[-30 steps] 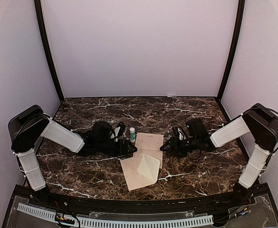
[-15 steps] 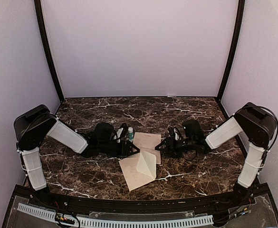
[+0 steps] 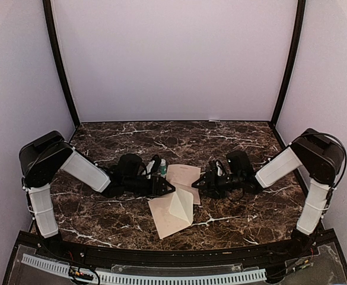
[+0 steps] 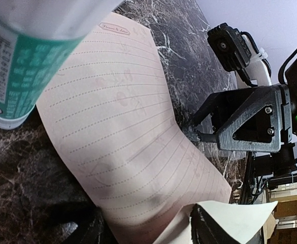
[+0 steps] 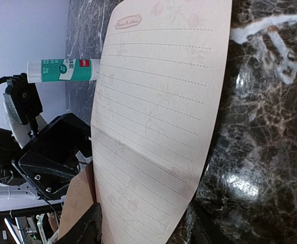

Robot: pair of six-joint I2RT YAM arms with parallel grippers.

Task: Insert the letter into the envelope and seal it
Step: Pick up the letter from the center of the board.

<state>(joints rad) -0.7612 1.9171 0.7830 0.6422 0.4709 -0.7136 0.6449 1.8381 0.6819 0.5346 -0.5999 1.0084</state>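
Letter (image 3: 185, 177) lies lengthwise far-to-near, its header end farthest away.

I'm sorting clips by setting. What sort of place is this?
Probably a lab test booth for robot handling: plain pale walls box in a marble-patterned tabletop, a left arm and a right arm stand at its near edge, and a letter, envelope and glue stick lie between them.

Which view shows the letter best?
Right wrist: nearly the whole letter, ruled lines and header clear. Left wrist: also close, but a tube hides one corner. Top view: small, no detail.
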